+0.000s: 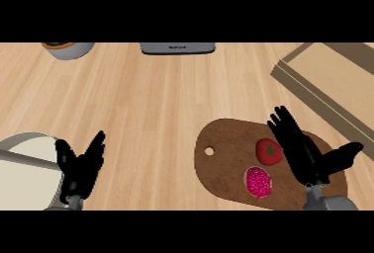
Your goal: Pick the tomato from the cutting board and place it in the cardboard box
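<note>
**Worktop** (161, 99): light wood, fills the view.

**Cutting board** (226, 168): dark brown and rounded, at lower right, with a small hole near its left edge. Its lower edge is cut off by the frame, and its right part is hidden under the right robot hand.

**Tomato** (268, 151): red with a green stem spot. It lies on the cutting board, right of centre, with its right side just beside the right robot hand's fingers. Whether they touch cannot be told.

**Pink speckled item** (257, 182): oval, on the board just below the tomato. Its kind is hard to make out.

**Right robot hand** (310, 159): black, over the board's right part. The fingers are straight and close together, pointing up and to the left, with the thumb spread out to the right. It holds nothing. Only a stub of grey forearm shows at the lower edge.

**Left robot hand** (80, 165): black, at lower left, well apart from the board. The fingers are straight and up, at rest and holding nothing.

**Cardboard box** (325, 66): tan, at upper right, well apart from the tomato. It is cut off by the right and top edges.

**Pale round vessel** (29, 146): at lower left beside the left robot hand, crossed by a grey bar. It is cut off by the left edge.

**Grey appliance** (177, 48): at top centre. Only its near edge shows, and its lettering is unreadable.

**Grey bowl** (70, 50): at top left, with something orange inside. It is mostly cut off.
</note>
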